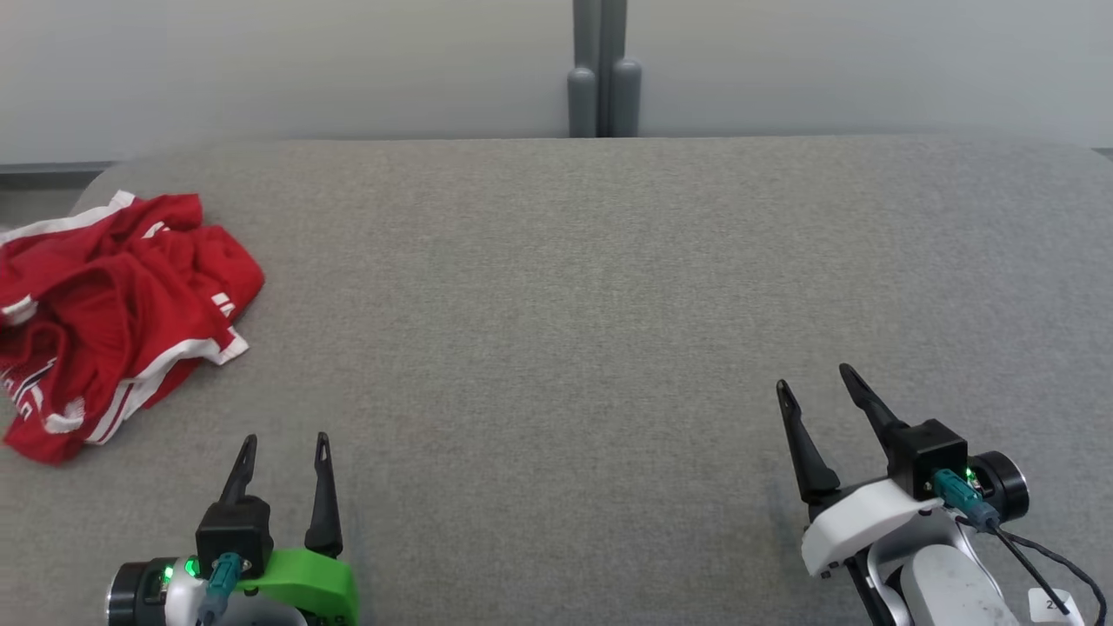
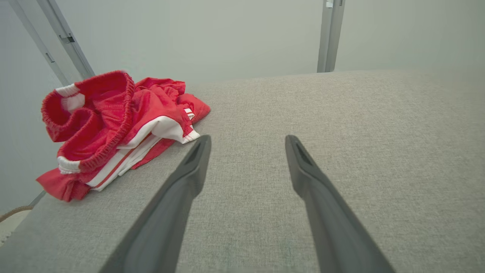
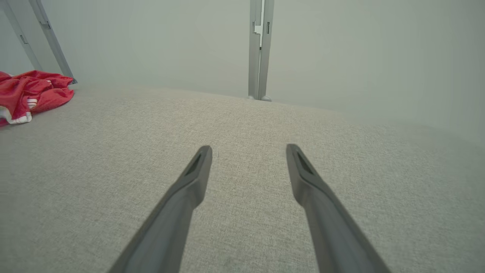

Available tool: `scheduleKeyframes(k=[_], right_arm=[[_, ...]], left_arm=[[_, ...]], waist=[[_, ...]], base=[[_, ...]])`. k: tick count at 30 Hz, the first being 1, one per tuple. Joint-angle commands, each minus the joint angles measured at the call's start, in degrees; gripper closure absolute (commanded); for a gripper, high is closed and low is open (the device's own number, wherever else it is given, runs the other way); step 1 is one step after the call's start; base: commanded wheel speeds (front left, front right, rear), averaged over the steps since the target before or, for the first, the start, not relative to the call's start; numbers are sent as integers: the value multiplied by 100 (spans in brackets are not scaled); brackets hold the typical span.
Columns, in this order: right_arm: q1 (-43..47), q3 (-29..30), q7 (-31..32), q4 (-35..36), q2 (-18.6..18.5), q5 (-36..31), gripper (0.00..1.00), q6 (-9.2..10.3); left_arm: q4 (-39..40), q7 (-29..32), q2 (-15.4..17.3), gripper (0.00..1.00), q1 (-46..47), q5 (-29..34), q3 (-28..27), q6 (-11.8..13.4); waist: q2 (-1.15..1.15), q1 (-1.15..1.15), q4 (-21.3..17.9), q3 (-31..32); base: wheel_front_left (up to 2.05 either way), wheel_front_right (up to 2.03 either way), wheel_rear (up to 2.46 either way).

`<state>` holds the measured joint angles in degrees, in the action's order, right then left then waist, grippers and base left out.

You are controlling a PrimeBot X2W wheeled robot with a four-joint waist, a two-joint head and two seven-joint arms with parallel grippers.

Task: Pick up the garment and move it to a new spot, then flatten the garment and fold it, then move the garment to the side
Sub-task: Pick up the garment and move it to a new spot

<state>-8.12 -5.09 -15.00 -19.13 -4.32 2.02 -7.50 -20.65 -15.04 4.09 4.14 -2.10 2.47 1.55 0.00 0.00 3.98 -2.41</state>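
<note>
The garment (image 1: 113,313) is a crumpled red pair of shorts with white stripes and an elastic waistband, bunched at the far left edge of the grey fabric surface (image 1: 556,287). In the left wrist view the garment (image 2: 117,125) lies ahead and to the left of the fingers. From the right wrist it shows as a red heap, the garment (image 3: 30,93), far off at the left. My left gripper (image 1: 287,439) (image 2: 246,142) stands open at the lower left, empty, a short way below the shorts. My right gripper (image 1: 813,378) (image 3: 248,149) stands open at the lower right, empty, over bare fabric.
A grey post (image 1: 600,74) rises behind the surface's back edge against a pale wall. Slanted grey frame bars (image 2: 57,41) stand beyond the left edge by the shorts. The surface's left edge (image 2: 22,223) drops off just past the garment.
</note>
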Motion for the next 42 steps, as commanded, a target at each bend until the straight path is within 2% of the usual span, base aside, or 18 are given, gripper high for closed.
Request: scheduleKeyframes(k=[1, 9, 10, 13, 17, 20, 27, 36, 40, 42], right_arm=[[-96, -44, -28, 22, -12, 52, 0, 2], [-206, -319, -25, 21, -55, 144, 0, 2], [-231, -398, -25, -2, -67, 168, 0, 2], [-284, -545, -25, -62, -77, 205, 0, 2], [-501, -856, -25, -199, -98, 259, 0, 3], [-598, -1006, -25, -287, -127, 305, 0, 3], [-518, -995, -25, -337, -203, 358, 0, 3], [-261, -752, -25, -221, -214, 266, 0, 3], [-297, -776, -25, -200, -297, 265, 0, 3], [-331, -781, -25, -186, -347, 266, 0, 3]], left_arm=[[-7, -20, -19, 0, 51, -31, -17, -23], [-92, -20, -68, 0, -165, -196, -234, -140], [-112, -20, -86, 0, -227, -242, -303, -165], [-120, -20, -102, 0, -328, -282, -395, -194], [38, -20, -121, 0, -509, -437, -550, -283], [73, -20, -125, 0, -572, -588, -591, -257], [-32, -20, -123, 0, -548, -725, -479, -237], [-220, -20, -116, 0, -217, -788, -373, -491], [-387, -20, -116, 0, 177, -924, -471, -741], [-537, -20, 32, 0, 511, -884, -540, -818]], waist=[[0, 0, 578, -152], [0, 0, 1989, -260], [0, 0, 2310, -270], [0, 0, 2689, -292], [0, 0, 2765, -411], [0, 0, 2776, -445], [0, 0, 2734, -389], [0, 0, 2502, -361], [0, 0, 2344, -524], [0, 0, 2264, -615]], base=[[0, 0, 0], [0, 0, 0], [0, 0, 0], [0, 0, 0], [0, 0, 0], [0, 0, 0], [0, 0, 0], [0, 0, 0], [0, 0, 0], [0, 0, 0]])
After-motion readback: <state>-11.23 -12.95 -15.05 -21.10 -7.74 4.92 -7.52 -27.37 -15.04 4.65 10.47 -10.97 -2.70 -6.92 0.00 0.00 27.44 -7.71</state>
